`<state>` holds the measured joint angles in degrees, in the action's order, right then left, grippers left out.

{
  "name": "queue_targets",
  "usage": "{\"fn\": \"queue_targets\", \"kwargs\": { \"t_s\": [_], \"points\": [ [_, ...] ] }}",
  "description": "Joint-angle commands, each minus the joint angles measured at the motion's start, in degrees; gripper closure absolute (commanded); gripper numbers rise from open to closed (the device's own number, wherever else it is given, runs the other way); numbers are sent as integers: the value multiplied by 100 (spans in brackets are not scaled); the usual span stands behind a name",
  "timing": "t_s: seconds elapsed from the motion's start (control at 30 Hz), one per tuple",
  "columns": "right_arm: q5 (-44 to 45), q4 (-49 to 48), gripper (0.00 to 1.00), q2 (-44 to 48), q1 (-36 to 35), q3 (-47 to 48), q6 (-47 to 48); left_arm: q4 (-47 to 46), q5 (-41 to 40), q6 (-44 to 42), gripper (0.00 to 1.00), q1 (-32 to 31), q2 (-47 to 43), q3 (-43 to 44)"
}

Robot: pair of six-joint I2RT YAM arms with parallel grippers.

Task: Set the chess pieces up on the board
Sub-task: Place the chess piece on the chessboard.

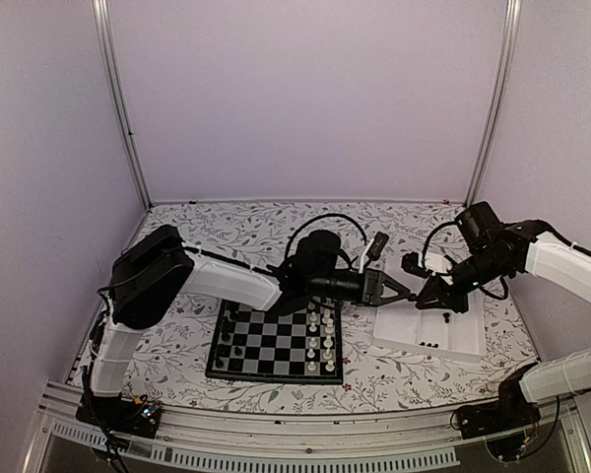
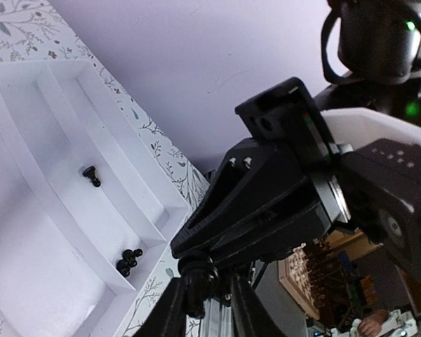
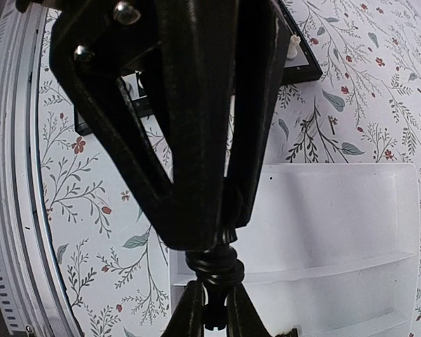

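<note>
1. The right gripper (image 3: 214,298) is clamped on a small black chess piece (image 3: 214,268). The left gripper (image 2: 205,291) meets it tip to tip, jaws flanking the piece, but its grip is unclear.
2. Both hang in open air over the left edge of the white rectangular plastic tray (image 1: 463,343).
3. The black-and-grey checked board (image 1: 276,347) lies just left of the tray on the floral-print table (image 1: 227,227), with lilac walls (image 1: 305,99) around.

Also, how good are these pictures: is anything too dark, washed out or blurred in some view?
Top external view: soft, even light, weak shadows. Left wrist view: the right gripper looms close and dark, the white tray is nearly washed out. Right wrist view: the left gripper is a black mass against the sharp floral table; the held chess piece barely stands out.
</note>
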<state>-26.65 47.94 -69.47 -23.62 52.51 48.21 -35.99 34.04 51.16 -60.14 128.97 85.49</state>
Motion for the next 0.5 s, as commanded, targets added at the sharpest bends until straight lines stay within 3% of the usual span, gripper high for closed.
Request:
{"fn": "queue_targets", "kwargs": {
  "t_s": [0.0, 0.17, 0.3, 0.47],
  "points": [
    [68, -74, 90, 151, -57, -57, -30, -242, 92, 93, 81, -52, 149, 144],
    [85, -120, 89, 154, -55, -85, -31, -374, 56, 59, 100, -37, 96, 17],
    [137, -280, 90, 158, -57, -283, -25, -208, -84, -422, 100, 153, -565, -525],
    [-11, -1034, 90, 139, -62, -811, -132, 1918, -802, -2153, 100, 465, -2043, -1220]
  ]
}}
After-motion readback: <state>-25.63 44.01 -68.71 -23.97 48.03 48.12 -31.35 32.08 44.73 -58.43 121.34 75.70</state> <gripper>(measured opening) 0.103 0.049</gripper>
